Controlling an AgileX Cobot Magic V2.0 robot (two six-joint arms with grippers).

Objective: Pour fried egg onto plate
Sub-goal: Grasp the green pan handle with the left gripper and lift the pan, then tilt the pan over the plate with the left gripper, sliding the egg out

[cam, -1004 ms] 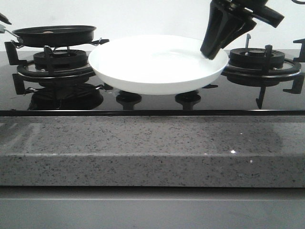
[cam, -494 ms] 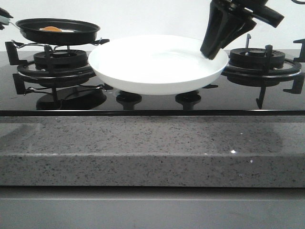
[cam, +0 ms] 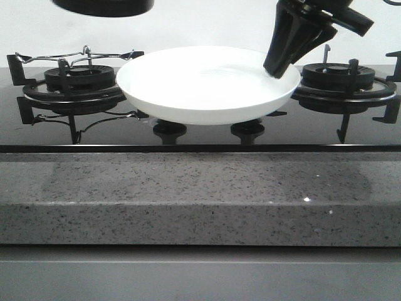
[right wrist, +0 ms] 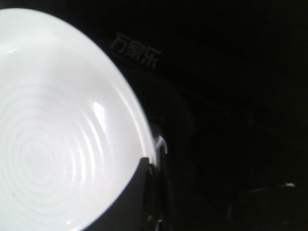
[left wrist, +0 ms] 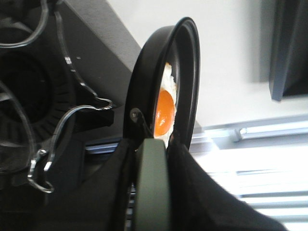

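The white plate [cam: 207, 81] [right wrist: 57, 134] hangs level between the two burners, just above the hob knobs. My right gripper [cam: 279, 66] [right wrist: 151, 168] is shut on the plate's right rim. The black frying pan [cam: 103, 6] [left wrist: 180, 72] is high at the left; the front view shows only its underside. In the left wrist view the fried egg [left wrist: 166, 108], white with an orange yolk, lies inside the pan. My left gripper [left wrist: 150, 144] is shut on the pan's grey-green handle [left wrist: 151, 187].
A left burner [cam: 78, 81] with black grates and a wire support stands under the pan. The right burner [cam: 338, 78] is behind my right arm. Two knobs [cam: 169, 128] sit below the plate. A speckled grey counter edge [cam: 200, 200] runs across the front.
The pan has risen from just above the left burner to the top of the front view. The plate and my right arm have not moved.
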